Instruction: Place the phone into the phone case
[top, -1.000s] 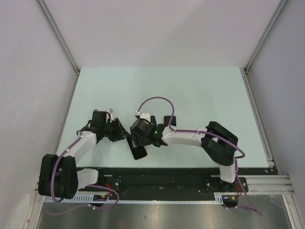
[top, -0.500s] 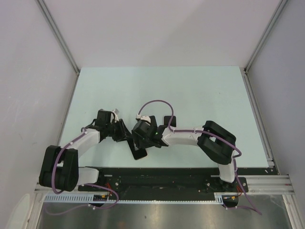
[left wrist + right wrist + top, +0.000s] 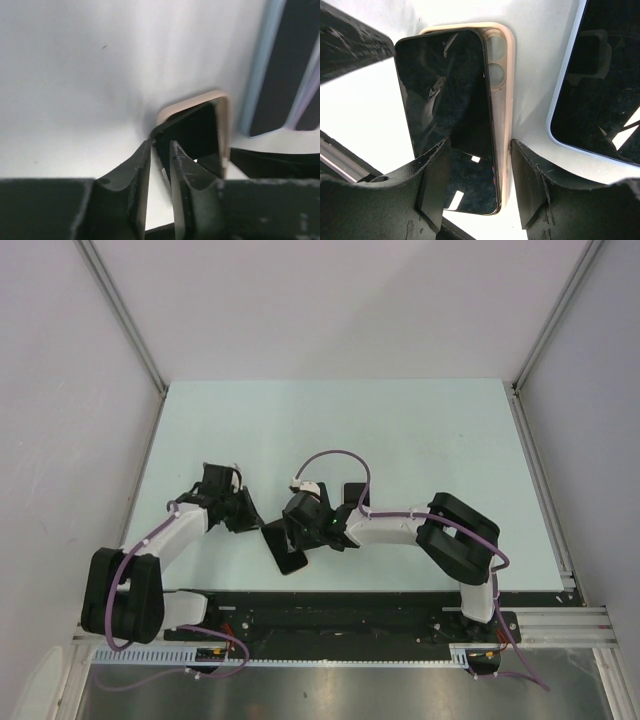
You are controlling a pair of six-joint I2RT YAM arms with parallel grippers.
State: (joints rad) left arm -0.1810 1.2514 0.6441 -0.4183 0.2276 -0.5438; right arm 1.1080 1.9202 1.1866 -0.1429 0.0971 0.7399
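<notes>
While the overhead camera gives only dark shapes low on the pale green table top (image 3: 400,430), the wrist cameras resolve them. From above, the left gripper (image 3: 240,512) sits left of centre and the right gripper (image 3: 293,532) just beside it. A black slab (image 3: 287,552) pokes out toward the near edge beneath the right one. No beige shows there.

The left wrist view adds one corner of the black glass-fronted phone (image 3: 192,132), edged by the rim of the beige soft rectangular phone case (image 3: 224,130). To their right lies a second dark-screened device with a pale blue rim (image 3: 282,70).

The right wrist view shows most of the phone (image 3: 445,95). It is glossy and unlit and lies face up on the case (image 3: 501,60), offset to the left. A strip of beige is left bare along the right, with the rounded camera openings in it. The blue-rimmed device (image 3: 600,75) lies apart on the right.

The left gripper (image 3: 161,145) has its jaws a narrow slit apart with nothing caught between them, and its tips are right at the phone's corner. The right gripper (image 3: 480,146) stands part open over both things. One of its fingers (image 3: 436,180) is over the phone's screen and the other is just beside the case's right rim. Whether they press in cannot be told.
</notes>
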